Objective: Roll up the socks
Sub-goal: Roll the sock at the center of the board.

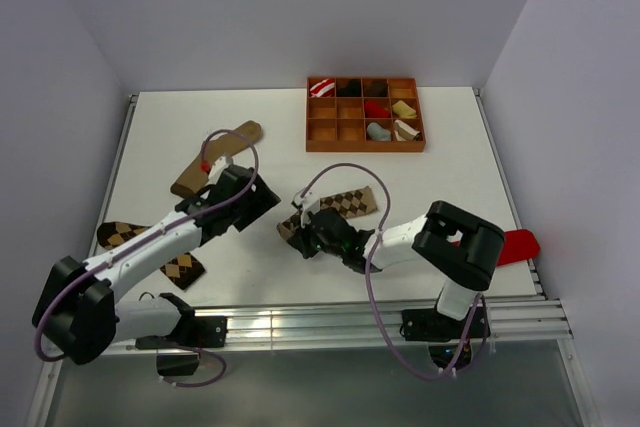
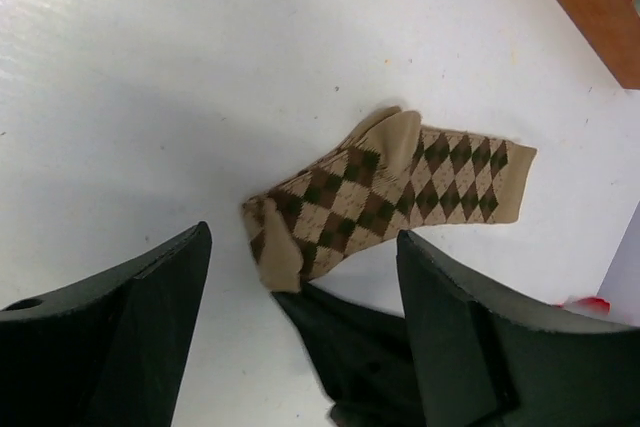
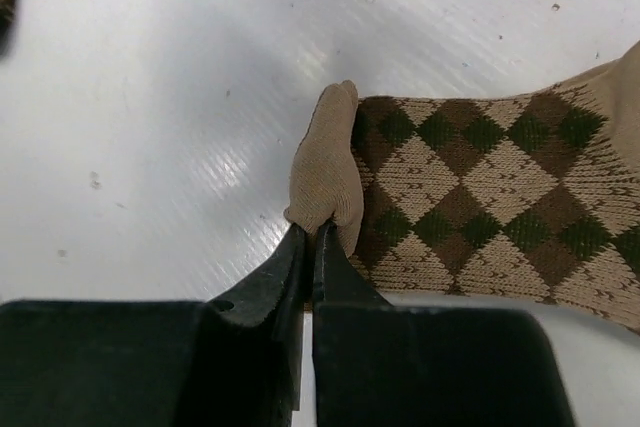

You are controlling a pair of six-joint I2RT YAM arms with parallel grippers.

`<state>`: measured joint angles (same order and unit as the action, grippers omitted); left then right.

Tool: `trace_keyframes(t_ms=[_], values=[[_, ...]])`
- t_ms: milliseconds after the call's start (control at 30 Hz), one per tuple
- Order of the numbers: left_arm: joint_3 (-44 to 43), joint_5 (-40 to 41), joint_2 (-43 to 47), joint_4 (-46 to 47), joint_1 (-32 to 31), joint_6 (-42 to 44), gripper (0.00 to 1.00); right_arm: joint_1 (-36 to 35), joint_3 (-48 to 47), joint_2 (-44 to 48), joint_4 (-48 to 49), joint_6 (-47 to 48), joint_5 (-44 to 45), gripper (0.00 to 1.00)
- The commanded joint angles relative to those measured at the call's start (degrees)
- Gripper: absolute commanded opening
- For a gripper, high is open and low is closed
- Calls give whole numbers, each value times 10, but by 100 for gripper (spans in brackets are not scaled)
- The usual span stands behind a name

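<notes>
A lighter brown argyle sock (image 1: pixel 345 205) lies at the table's middle; it also shows in the left wrist view (image 2: pixel 400 192) and the right wrist view (image 3: pixel 480 187). My right gripper (image 3: pixel 312 232) is shut on its plain tan toe end (image 3: pixel 325 167), at its left end (image 1: pixel 305 225). My left gripper (image 2: pixel 300 257) is open and empty, hovering just left of that sock (image 1: pixel 262 197). A darker argyle sock (image 1: pixel 150 247) lies at the front left under my left arm. A grey sock is in the tray.
A long plain tan sock (image 1: pixel 215 159) lies at the left rear. A wooden compartment tray (image 1: pixel 365 142) with several rolled socks stands at the back. A red object (image 1: pixel 518 245) lies at the right edge.
</notes>
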<state>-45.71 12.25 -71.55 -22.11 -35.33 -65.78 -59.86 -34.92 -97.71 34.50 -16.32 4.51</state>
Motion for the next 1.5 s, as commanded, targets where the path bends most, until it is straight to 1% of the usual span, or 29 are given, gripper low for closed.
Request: trace_keyframes(t_ms=[0,33,67,100,167,200,233,267,300,367,467,600,800,1033,1067,1133,1233,1267,1333,1367,1467], values=[[72,-15,44,110,-1,-15,79,58,11,12,32,-77,-136,0],[88,-27,52,129,-3,-16,79,69,14,10,41,-88,-176,0],[104,-33,65,165,-4,-15,78,79,18,8,53,-100,-191,0],[131,-35,70,181,-5,-15,75,97,18,4,57,-117,-209,0],[149,-37,76,209,-14,-26,73,112,13,-11,58,-137,-247,0],[162,-41,74,215,-16,-29,71,119,13,-17,64,-156,-264,0],[165,-41,71,216,-21,-40,70,134,12,-34,74,-168,-304,0],[167,-39,63,216,-25,-40,70,144,5,-46,81,-179,-323,0],[170,-41,56,239,-28,-36,70,154,4,-56,94,-205,-339,0],[163,-37,32,244,-38,-31,70,173,7,-79,129,-232,-373,0],[150,-38,0,247,-45,-25,71,189,4,-100,137,-254,-391,0],[152,-37,-22,259,-50,-37,70,207,6,-121,153,-285,-412,0],[163,-35,-49,276,-51,-59,66,215,4,-141,141,-306,-421,0],[157,-35,-96,280,-51,-69,58,227,10,-154,166,-322,-436,0],[159,-35,-100,284,-51,-70,55,226,10,-154,165,-322,-436,0],[160,-35,-114,290,-51,-76,53,226,6,-156,159,-319,-436,0],[157,-39,-133,291,-51,-80,44,226,7,-158,163,-322,-439,0],[153,-41,-138,287,-50,-80,32,227,9,-157,165,-324,-436,0],[150,-41,-144,278,-52,-82,22,227,9,-150,156,-315,-435,0],[150,-41,-145,276,-52,-81,13,227,9,-146,154,-312,-430,0],[136,-37,-141,245,-53,-74,1,226,11,-129,139,-297,-422,11]])
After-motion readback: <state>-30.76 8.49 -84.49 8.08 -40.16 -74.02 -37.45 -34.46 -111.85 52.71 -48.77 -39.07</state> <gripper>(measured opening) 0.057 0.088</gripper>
